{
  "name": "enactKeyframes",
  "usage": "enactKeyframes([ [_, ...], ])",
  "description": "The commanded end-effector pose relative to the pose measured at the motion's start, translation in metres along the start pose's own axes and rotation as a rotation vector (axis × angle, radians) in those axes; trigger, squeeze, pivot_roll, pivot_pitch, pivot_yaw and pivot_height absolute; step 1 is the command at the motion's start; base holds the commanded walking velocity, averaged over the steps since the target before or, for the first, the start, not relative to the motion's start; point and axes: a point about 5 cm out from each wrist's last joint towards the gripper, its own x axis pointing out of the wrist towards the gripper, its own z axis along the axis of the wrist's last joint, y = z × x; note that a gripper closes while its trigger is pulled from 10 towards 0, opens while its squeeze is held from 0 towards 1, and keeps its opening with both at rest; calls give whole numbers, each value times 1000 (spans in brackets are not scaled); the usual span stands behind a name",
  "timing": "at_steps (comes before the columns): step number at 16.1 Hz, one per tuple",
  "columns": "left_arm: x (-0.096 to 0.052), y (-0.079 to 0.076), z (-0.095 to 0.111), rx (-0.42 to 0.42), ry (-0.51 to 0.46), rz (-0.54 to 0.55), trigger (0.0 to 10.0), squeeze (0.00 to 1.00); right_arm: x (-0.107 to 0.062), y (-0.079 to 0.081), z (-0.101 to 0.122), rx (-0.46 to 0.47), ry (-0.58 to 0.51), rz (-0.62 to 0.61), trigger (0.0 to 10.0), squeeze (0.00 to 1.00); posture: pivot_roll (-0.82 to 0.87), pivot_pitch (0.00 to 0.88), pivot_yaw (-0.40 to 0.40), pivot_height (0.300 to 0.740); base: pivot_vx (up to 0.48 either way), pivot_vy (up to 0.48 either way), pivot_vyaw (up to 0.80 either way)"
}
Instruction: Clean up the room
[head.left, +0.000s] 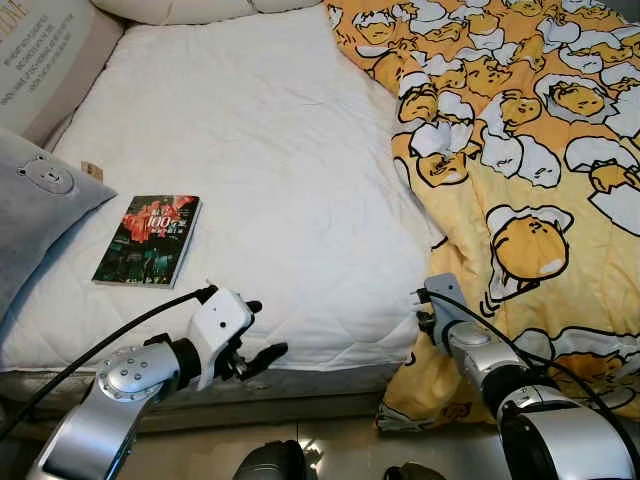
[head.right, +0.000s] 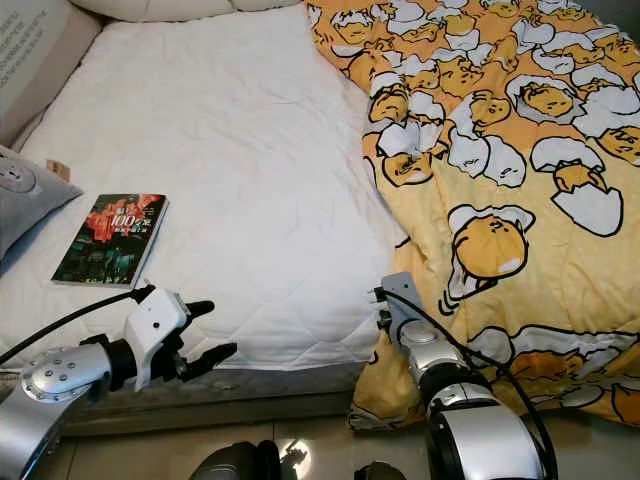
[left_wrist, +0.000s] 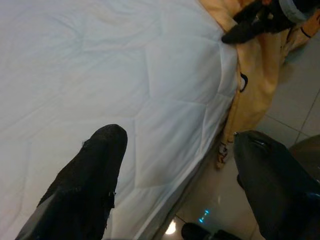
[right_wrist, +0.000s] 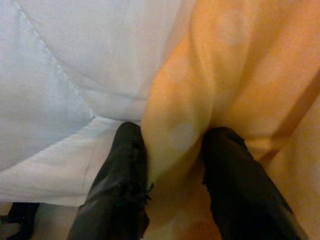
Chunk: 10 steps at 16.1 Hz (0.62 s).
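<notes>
Nearest us, our two silver arms reach out over the foot edge of the bed. Our left gripper (head.left: 262, 335) hangs at the near edge of the white mattress (head.left: 270, 180), its two black fingers (left_wrist: 85, 185) spread wide with nothing between them; one lies over the quilted cover, the other out past the edge above the glossy tiled floor (left_wrist: 295, 107). Our right gripper (right_wrist: 172, 145) is at the corner where the yellow blanket (head.left: 530, 200) hangs off the mattress. Its wrist view shows a fold of the yellow cloth standing between the two fingers, which press against it on either side, so we have the blanket's edge pinched.

That blanket, printed with egg-yolk cartoon figures, covers the right part of the bed and drapes over the near corner down to the floor. To its left the mattress cover lies bare and lightly creased. A book (head.left: 148, 240) with a dark red and green cover lies flat on the mattress near the left side, well apart from both grippers. Just left of the book sits a grey pillow (head.left: 35, 200) with a bear face on it, and beyond that a beige cushion (head.left: 45, 55) with printed lettering leans at the bed's far left corner. A cream pillow (head.left: 180, 8) lies at the head of the bed.
</notes>
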Motion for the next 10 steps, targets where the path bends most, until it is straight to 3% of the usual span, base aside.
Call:
enactKeyframes([
  [1,-1,-2,1,6,3,-16,10000,0,0,0,-3,19,15,7,0,0,118,139,72,740,0,0,0],
  [6,-1,-4,-1,-1,7,-9,10000,0,-1,-2,-6,53,-3,43,0,0,113,101,60,740,0,0,0],
  [9,-2,-3,-1,1,6,2,10000,0,-5,1,-5,109,-92,279,0,0,110,92,57,740,0,0,0],
  [10,-2,-3,-2,2,7,3,10000,0,-9,6,-6,71,-130,407,0,0,106,88,58,740,0,0,0],
])
